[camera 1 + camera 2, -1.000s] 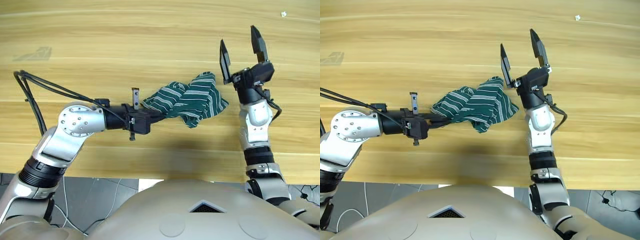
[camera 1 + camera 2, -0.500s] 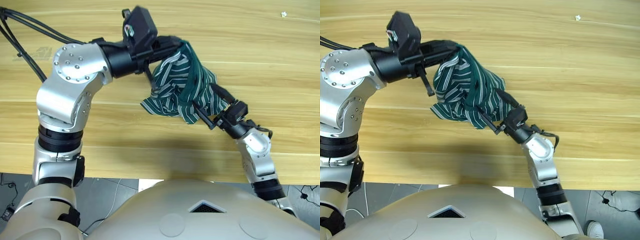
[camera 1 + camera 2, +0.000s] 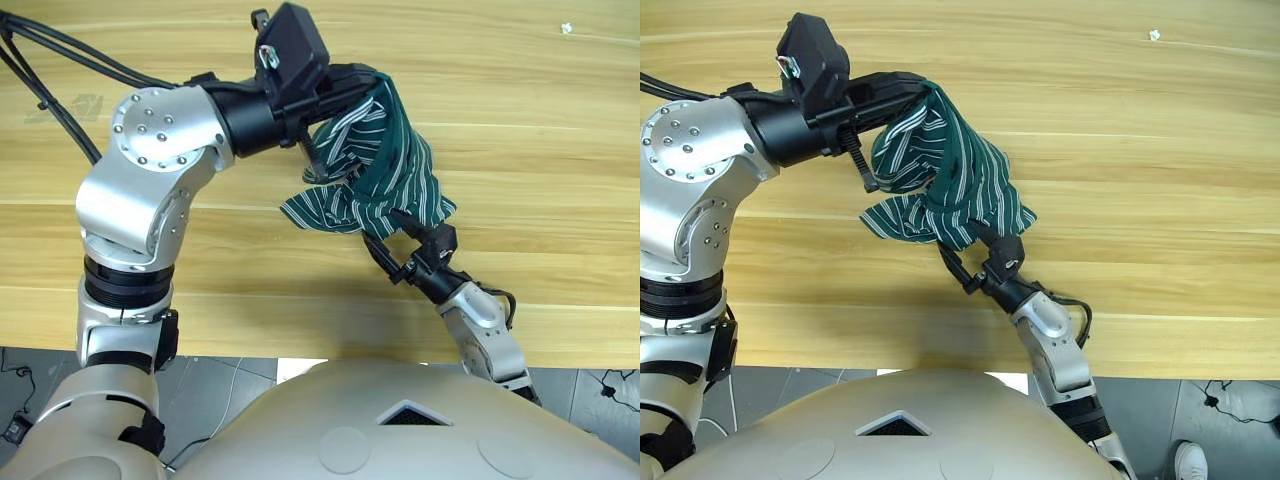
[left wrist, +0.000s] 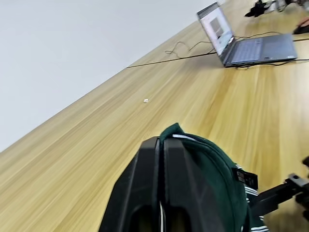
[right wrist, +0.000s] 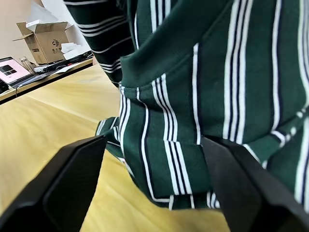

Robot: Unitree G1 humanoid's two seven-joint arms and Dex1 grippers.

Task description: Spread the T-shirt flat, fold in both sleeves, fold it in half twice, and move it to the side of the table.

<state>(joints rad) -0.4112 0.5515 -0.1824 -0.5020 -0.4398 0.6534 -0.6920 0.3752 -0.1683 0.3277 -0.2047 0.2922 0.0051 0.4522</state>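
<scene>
Left gripper [image 3: 352, 85] clamped on bunched T-shirt [image 3: 378, 170], holding part of it up off table [image 3: 540, 120], rest still lying on it; cloth hangs in crumpled wad. Right gripper [image 3: 397, 243] fingers apart, straddling lower hem, not pinched yet. Step looks like: get second grip for spreading. Suggest: close right on hem edge only, not whole wad, then draw arms apart and lower cloth flat. Risk: grabbing several layers keeps it twisted.

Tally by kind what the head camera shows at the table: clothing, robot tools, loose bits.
T-shirt: 1
Tools: 2, the left tool and the right tool
White scrap: 1
Total: 4
</scene>
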